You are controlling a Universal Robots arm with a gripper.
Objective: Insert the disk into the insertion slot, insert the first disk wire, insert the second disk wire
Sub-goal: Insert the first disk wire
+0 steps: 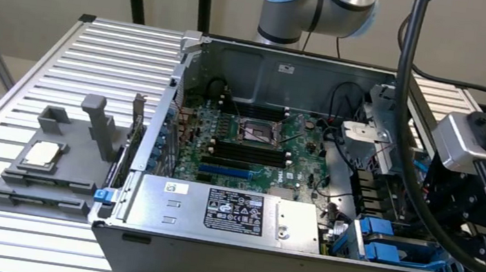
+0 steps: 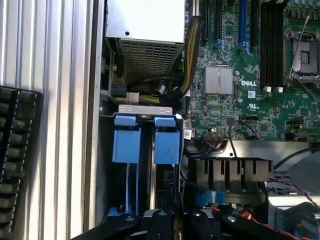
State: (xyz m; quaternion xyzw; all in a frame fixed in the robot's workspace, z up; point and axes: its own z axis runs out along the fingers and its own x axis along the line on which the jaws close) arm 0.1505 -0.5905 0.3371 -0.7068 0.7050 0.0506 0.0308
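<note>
Disk (image 2: pixel 166 144) looks seated in the insertion slot (image 2: pixel 144 108) already, claw (image 2: pixel 175 220) pressed together right over it, both wires seemingly left.

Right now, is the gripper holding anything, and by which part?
The gripper is shut by the insertion slot, and nothing shows in its grip. Whether it pinches something thin cannot be told.
</note>
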